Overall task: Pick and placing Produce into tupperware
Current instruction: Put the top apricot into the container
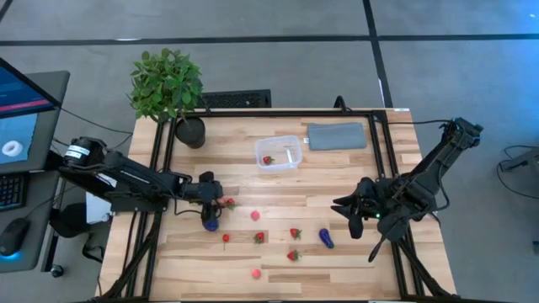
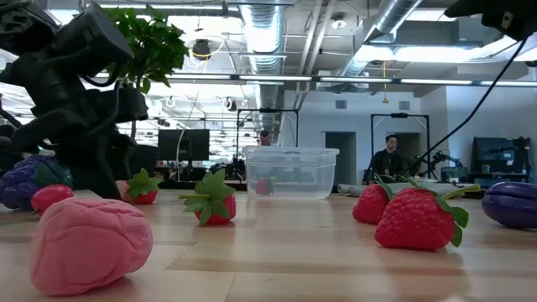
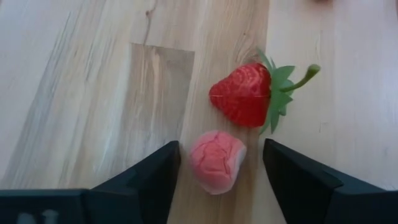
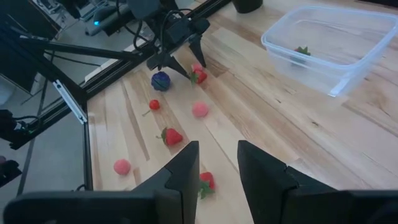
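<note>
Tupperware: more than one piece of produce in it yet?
No. The tupperware holds a single strawberry; the other pieces lie out on the table.

We recorded a pale, plank-jointed wooden tabletop [image 1: 337, 181] framed by black metal rails [image 1: 160, 147], set on a grey floor [image 1: 278, 63] crossed by dark seams. We noted a leafy green potted plant [image 1: 166, 82] at one corner. Beyond, exposed silver ceiling ducts [image 2: 262, 33], long strip lights [image 2: 352, 80], dark monitors [image 2: 186, 144] and a person in dark clothing [image 2: 388, 158] stood in view.
</note>
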